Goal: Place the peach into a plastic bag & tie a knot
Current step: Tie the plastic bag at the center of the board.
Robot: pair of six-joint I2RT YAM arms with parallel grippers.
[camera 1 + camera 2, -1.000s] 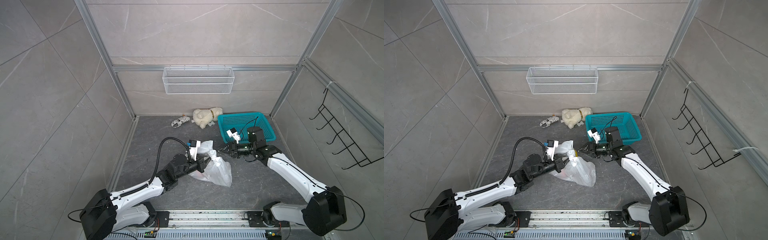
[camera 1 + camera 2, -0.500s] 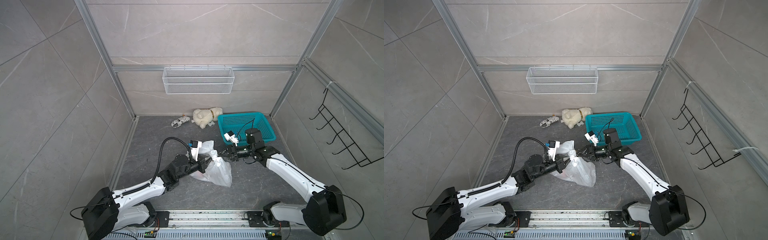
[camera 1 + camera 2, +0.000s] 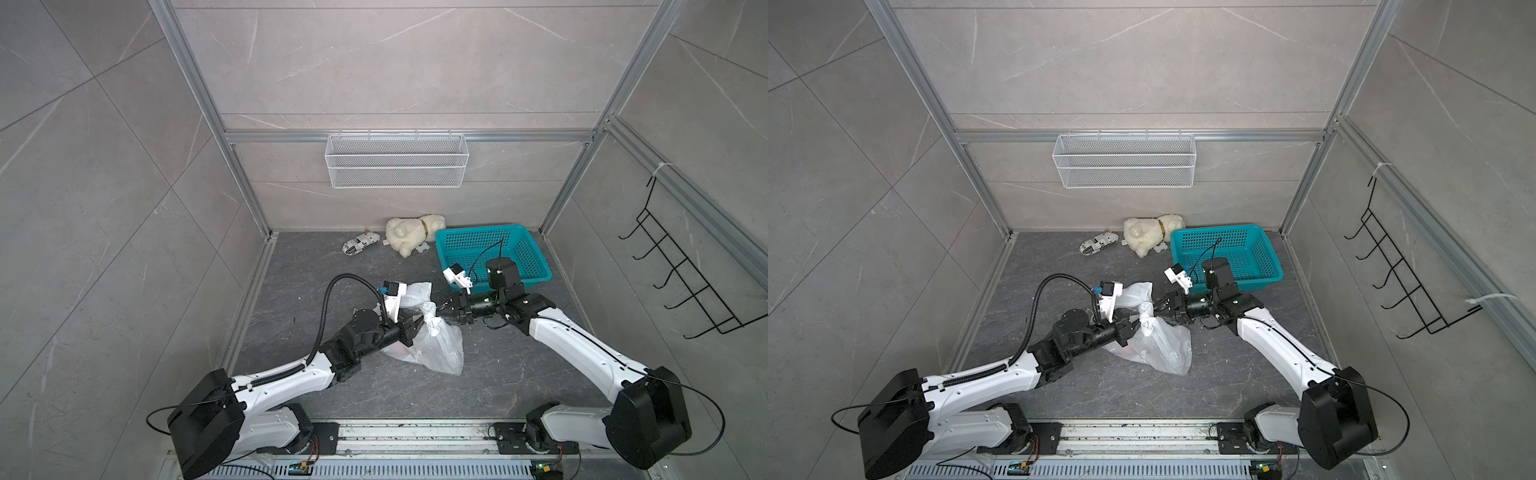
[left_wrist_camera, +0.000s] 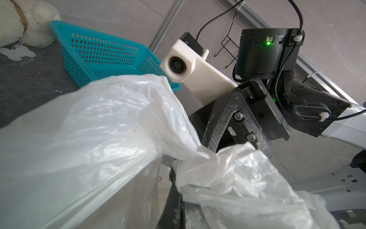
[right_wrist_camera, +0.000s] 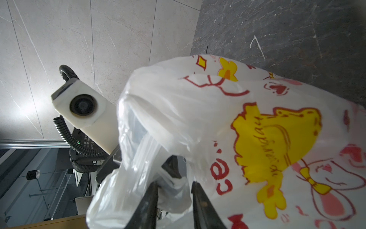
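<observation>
plastic bag: slumped on the floor; light, limp, slippery film.
left gripper: clamped shut on the bag's neck.
right gripper: jaws partly apart astride bunched film; pinching or not, can't tell.
knot: loose-looking twist; i'd grip just beside it, where the film bunches thick.

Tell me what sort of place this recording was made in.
Probably a purpose-built robot test cell: stone-look panels set in an aluminium frame, robot arms mounted on a base rail, and a wire shelf and hook rack hung on the walls.
</observation>
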